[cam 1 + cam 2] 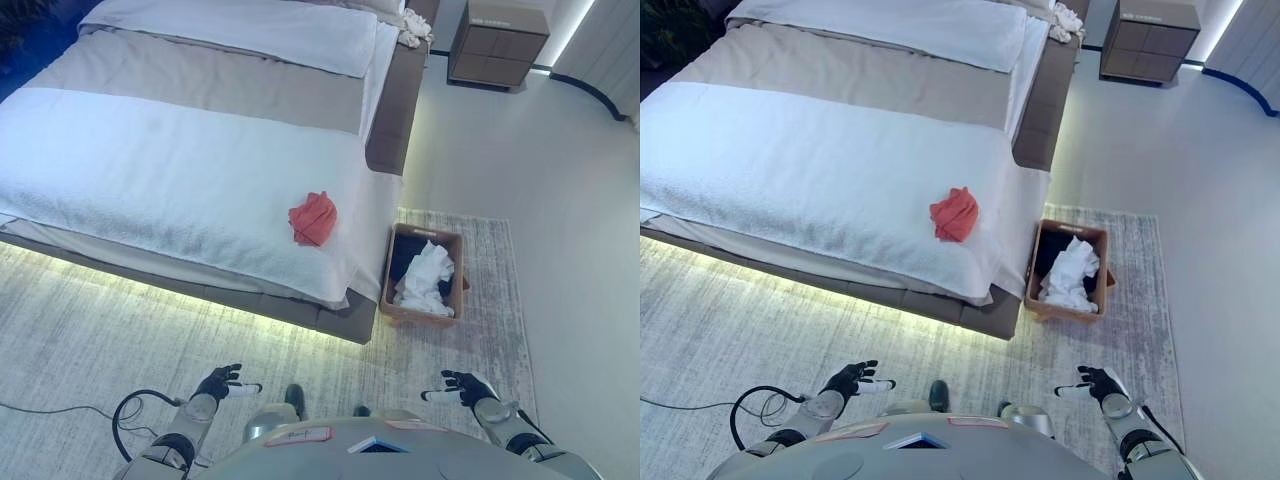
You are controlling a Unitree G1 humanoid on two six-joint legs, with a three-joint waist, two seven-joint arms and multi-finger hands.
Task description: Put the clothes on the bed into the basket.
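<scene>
A: Where is the red cloth [313, 217]?
B: Crumpled on the white blanket [150, 170], near the bed's [390, 110] lower right corner, centre of the frame. Nothing is touching it.
A: And the basket [398, 306]?
B: On the rug [100, 310], just beside that corner of the bed, right of centre. It is brown, with a white garment [428, 280] heaped in it over something dark [405, 255].
A: The hands?
B: Both low in the frame, over the rug, well apart from the cloth and the basket. The left hand [220, 383] is at lower left, fingers spread and relaxed, holding nothing. The right hand [463, 386] is at lower right, likewise loosely spread and empty.
A: Anything else?
B: A nightstand [497, 42] stands at the upper right, and a pale bundle [412, 27] lies at the bed's top right edge.
</scene>
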